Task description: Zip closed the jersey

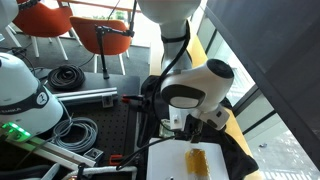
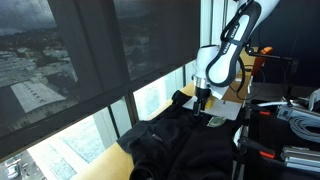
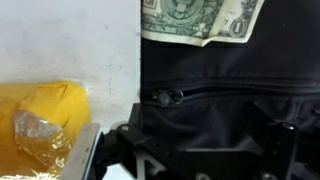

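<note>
1. The jersey (image 2: 175,140) is lying bunched along the window-side edge of the worktop, and it is showing as a broad black mass in both exterior views.
2. The Robotiq gripper (image 3: 200,150) is hanging just over the jersey with its jaws standing wide apart and gripping nothing. In the wrist view its fingers (image 3: 280,140) are flanking a stretch of black fabric.
3. The zipper (image 3: 235,92) is running across the wrist view, with its small metal pull (image 3: 165,97) sitting near the fabric's edge.
4. A dollar bill (image 3: 200,20) is lying on the jersey beyond the zipper.
5. A white board (image 3: 60,40) is lying just beside the jersey, further in from the window edge.
6. A yellow block (image 3: 45,125) with crinkled clear film on it is resting on the board.
7. Coiled black cables (image 1: 68,75) are lying well apart from the jersey, toward the worktop's opposite side.
</note>
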`<state>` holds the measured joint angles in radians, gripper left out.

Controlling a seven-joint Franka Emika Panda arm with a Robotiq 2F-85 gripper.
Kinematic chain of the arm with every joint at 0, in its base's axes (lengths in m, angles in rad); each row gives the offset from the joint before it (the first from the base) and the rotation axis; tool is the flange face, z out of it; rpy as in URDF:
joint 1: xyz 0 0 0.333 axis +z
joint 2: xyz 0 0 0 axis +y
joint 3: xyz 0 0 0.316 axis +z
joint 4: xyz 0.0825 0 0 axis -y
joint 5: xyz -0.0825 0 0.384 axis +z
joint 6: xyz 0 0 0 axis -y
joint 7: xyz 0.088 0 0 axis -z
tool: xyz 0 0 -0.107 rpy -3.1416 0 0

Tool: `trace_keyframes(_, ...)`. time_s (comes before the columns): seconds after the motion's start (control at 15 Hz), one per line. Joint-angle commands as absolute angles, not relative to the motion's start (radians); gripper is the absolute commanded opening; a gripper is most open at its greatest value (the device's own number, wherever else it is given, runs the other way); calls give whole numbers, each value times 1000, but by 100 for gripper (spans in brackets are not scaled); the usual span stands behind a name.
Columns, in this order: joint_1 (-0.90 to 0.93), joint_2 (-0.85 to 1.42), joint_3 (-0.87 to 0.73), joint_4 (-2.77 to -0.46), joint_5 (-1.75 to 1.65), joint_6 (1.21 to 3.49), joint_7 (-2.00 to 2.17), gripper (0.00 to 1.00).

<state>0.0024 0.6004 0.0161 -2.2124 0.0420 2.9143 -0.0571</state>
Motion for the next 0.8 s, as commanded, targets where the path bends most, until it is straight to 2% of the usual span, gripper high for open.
trace_keyframes(0.0,0,587,21,-2221,38,2919,-34,100)
trace_keyframes(0.73,13,566,20,-2260,37,2922,-11,100)
